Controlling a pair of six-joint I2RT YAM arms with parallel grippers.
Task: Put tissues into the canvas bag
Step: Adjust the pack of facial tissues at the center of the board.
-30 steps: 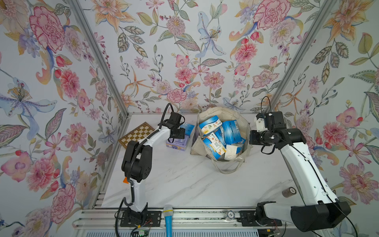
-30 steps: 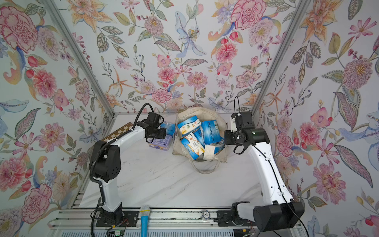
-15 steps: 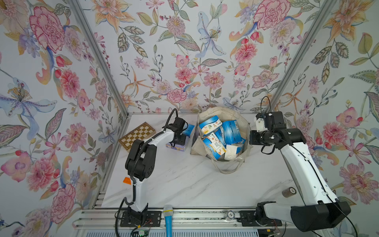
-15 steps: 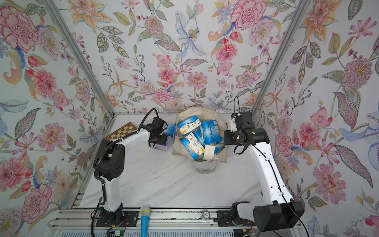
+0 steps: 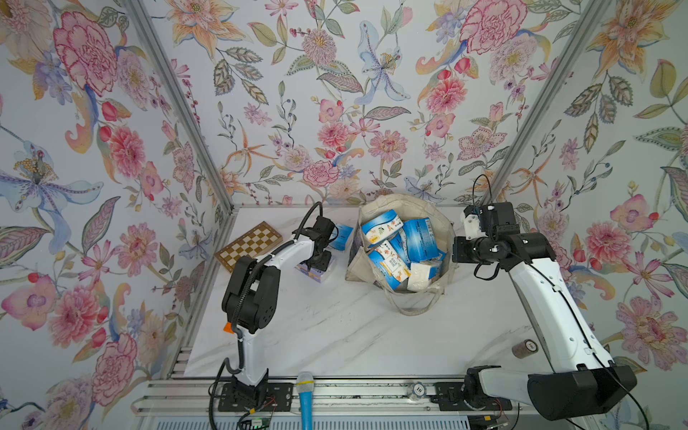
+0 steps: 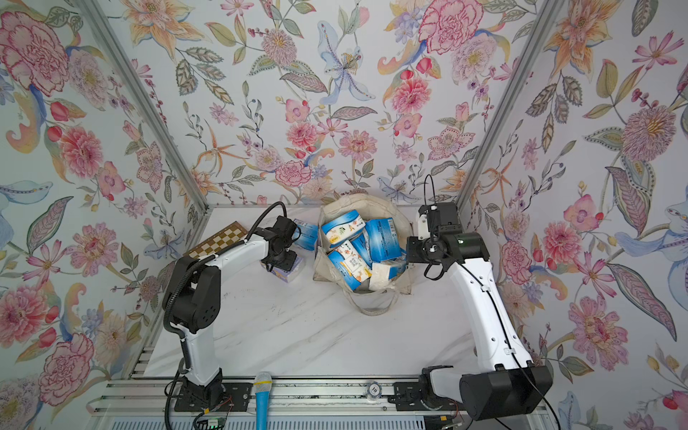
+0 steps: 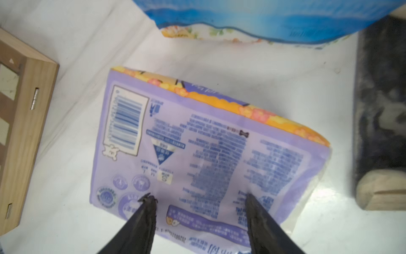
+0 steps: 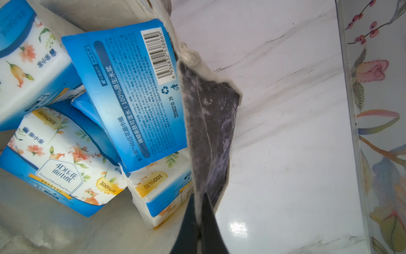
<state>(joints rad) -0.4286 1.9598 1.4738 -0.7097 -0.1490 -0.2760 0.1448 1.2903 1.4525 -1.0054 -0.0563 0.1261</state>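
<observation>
White marble-look table [image 5: 335, 335], floral wallpaper walls [image 5: 335, 93] on three sides. One canvas bag [image 5: 405, 208] at back centre, mouth open, at least five tissue packs [image 5: 420, 234] piled inside. Two more packs outside, between the bag and one chessboard [image 5: 248, 244]: lavender pack [image 7: 197, 143] flat on the table, blue pack [image 5: 342, 236] behind it, beside the bag. Left gripper [image 7: 197, 196] fingers spread, tips on the lavender pack's top face. Right gripper [image 8: 198, 198] fingers pressed together, pinching the bag's rim. One blue microphone [image 5: 305, 394] on the front rail.
</observation>
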